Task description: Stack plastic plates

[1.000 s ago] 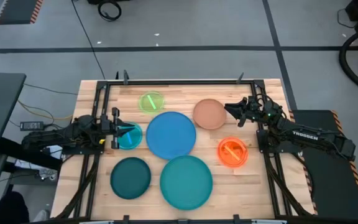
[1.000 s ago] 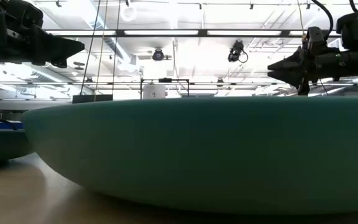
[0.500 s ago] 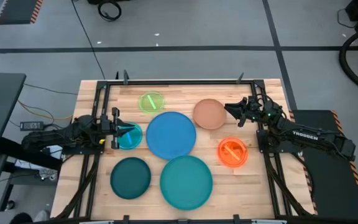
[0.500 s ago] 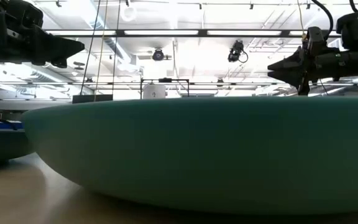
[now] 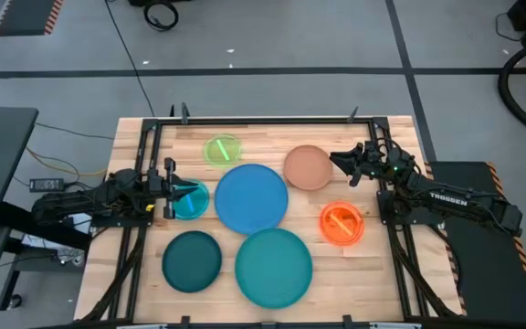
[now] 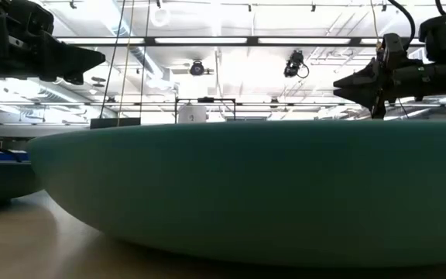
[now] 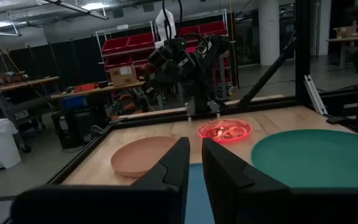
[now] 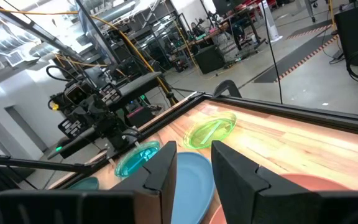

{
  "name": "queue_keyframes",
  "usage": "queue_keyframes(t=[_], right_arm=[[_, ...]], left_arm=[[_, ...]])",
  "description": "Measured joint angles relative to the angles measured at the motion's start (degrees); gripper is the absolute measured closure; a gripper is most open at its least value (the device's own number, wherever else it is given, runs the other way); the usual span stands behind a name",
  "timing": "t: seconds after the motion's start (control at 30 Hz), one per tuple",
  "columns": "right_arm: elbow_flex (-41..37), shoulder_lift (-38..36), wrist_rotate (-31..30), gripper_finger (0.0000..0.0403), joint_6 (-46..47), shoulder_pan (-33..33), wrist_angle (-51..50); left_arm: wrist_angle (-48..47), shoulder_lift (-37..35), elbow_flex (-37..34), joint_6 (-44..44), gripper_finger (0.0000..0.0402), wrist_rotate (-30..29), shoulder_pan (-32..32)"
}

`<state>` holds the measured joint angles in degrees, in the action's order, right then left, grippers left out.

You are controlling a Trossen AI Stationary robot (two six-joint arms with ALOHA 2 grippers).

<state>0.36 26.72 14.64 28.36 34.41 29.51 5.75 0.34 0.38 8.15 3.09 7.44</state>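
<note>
Seven plates lie flat on the wooden table: lime green (image 5: 222, 149), tan (image 5: 307, 167), blue (image 5: 250, 197), cyan (image 5: 190, 201), orange (image 5: 341, 223), dark green (image 5: 192, 260) and teal (image 5: 273, 267). The teal plate (image 6: 254, 194) fills the low view. My left gripper (image 5: 175, 191) hovers level over the cyan plate's left edge, pointing right, with only a slit between its fingers (image 7: 195, 149). My right gripper (image 5: 336, 162) hovers just right of the tan plate, pointing left, its fingers (image 8: 191, 155) a little apart. Neither touches a plate.
A dark metal frame (image 5: 263, 120) runs around the table's edges. Bare wood (image 5: 373, 274) shows at the near right corner and along the far edge. The plates lie close together; blue nearly meets cyan, tan and teal.
</note>
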Motion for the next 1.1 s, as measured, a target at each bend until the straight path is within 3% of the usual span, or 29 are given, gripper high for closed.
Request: queue_keyframes(t=[0.53,0.73,1.1], right_arm=[[0.0,0.0,0.0,0.0293,0.0,0.0,0.0],[0.0,0.0,-0.4,0.0293,0.0,0.0,0.8],[0.0,0.0,-5.4,0.0293,-1.6,0.0,7.1]], left_arm=[[1.7,0.0,0.0,-0.6,0.0349,0.0,0.0],[7.2,0.0,0.0,-14.1,0.0349,0.0,0.0],[13.7,0.0,0.0,-18.4,0.0349,0.0,0.0]])
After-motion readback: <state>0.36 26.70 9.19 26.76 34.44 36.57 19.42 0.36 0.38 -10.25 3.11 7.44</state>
